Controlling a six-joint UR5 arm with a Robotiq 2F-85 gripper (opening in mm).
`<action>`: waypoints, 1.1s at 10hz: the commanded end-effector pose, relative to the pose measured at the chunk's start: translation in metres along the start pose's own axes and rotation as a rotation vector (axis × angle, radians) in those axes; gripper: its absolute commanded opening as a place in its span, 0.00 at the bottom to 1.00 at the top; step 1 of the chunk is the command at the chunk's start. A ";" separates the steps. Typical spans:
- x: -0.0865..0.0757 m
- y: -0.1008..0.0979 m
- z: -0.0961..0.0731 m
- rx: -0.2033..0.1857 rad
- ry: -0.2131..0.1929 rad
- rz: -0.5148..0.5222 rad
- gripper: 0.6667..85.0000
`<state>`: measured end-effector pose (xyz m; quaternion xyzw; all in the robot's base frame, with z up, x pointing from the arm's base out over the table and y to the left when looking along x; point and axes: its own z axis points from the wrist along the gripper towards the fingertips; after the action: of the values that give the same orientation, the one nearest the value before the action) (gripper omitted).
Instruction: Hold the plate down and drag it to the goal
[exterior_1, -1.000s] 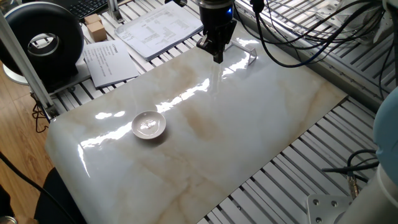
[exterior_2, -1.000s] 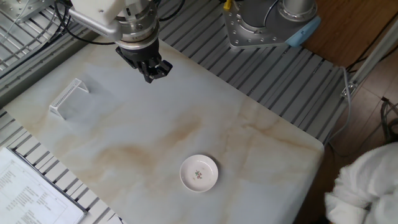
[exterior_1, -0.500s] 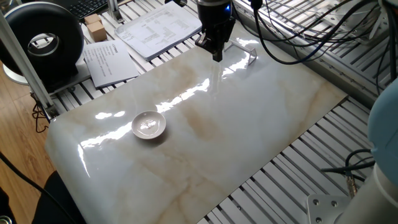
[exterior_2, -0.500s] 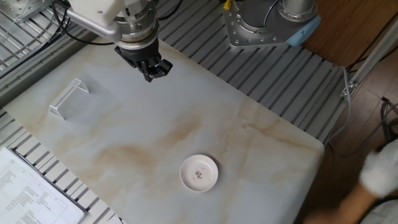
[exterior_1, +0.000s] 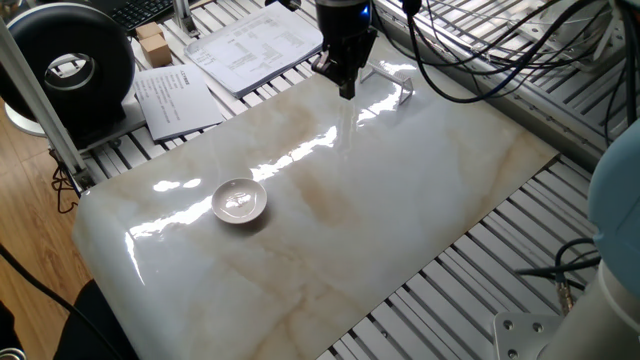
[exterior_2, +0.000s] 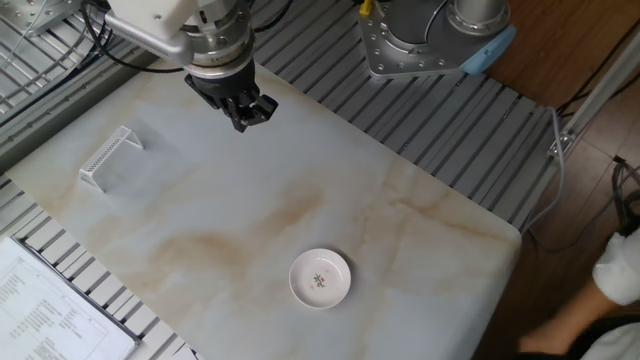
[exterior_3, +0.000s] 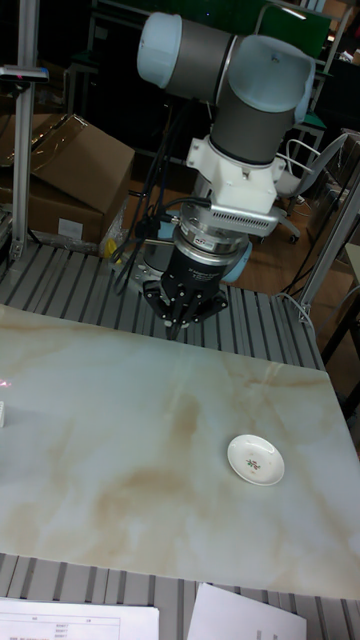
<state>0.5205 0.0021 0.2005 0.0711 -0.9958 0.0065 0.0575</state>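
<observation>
The plate (exterior_1: 239, 201) (exterior_2: 320, 278) (exterior_3: 256, 459), a small white dish with a tiny motif in its middle, lies flat on the marble slab (exterior_1: 420, 190) near one end. The goal (exterior_1: 395, 80) (exterior_2: 110, 158), a white plastic bracket, stands at the opposite end of the slab. My gripper (exterior_1: 345, 85) (exterior_2: 243, 122) (exterior_3: 178, 325) hangs well above the slab's far edge, close beside the goal and far from the plate. Its dark fingers are pressed together with nothing between them.
Printed paper sheets (exterior_1: 260, 45) (exterior_1: 175, 100), a small cardboard box (exterior_1: 152, 42) and a black round device (exterior_1: 70, 65) sit off the slab beyond one long side. Cables (exterior_1: 480, 50) trail behind the arm. A person's sleeve (exterior_2: 620, 280) shows at the plate end.
The gripper has barely moved. The person's arm beyond the plate end has shifted. Plate and goal have not moved.
</observation>
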 end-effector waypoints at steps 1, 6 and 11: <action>-0.004 0.017 -0.002 -0.072 -0.016 0.019 0.01; -0.030 0.032 -0.005 -0.131 -0.120 -0.006 0.01; -0.043 0.038 -0.008 -0.153 -0.170 0.002 0.04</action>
<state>0.5536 0.0400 0.2010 0.0673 -0.9956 -0.0643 -0.0115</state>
